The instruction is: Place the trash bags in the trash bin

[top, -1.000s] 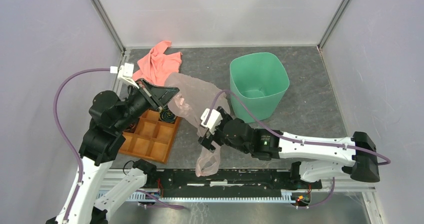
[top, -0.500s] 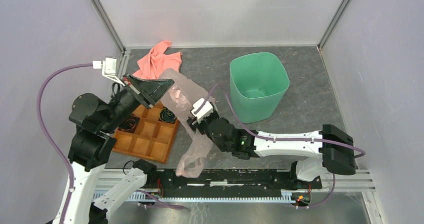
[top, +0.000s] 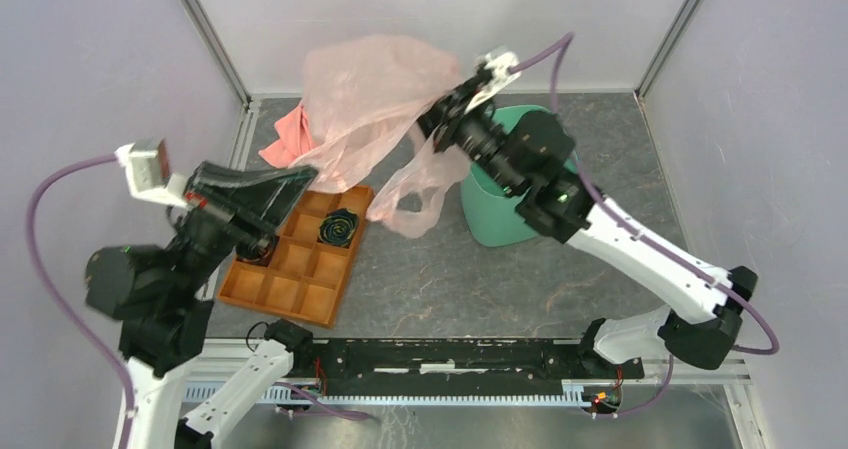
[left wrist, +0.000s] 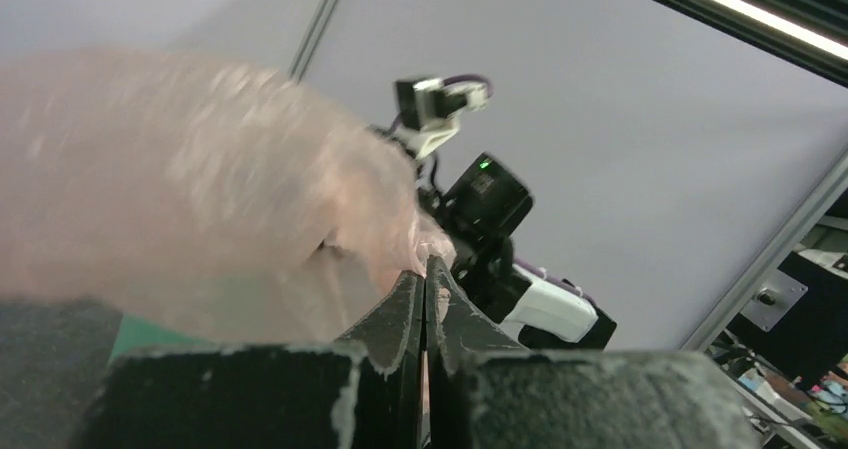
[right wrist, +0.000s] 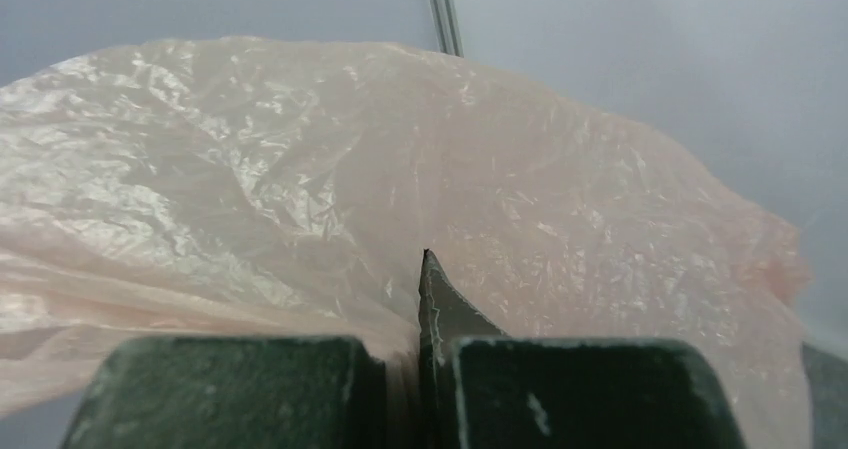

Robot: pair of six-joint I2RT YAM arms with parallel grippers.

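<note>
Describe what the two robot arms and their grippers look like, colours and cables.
Both the left arm and right arm have white links and black joint housings. A purple cable loops to a white camera block at each wrist. The left gripper and right gripper have dark, scuffed wedge-shaped fingers.

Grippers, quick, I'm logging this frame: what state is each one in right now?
Left gripper: closed, pinching an edge of the trash bag.
Right gripper: closed, pinching the same trash bag.
</note>
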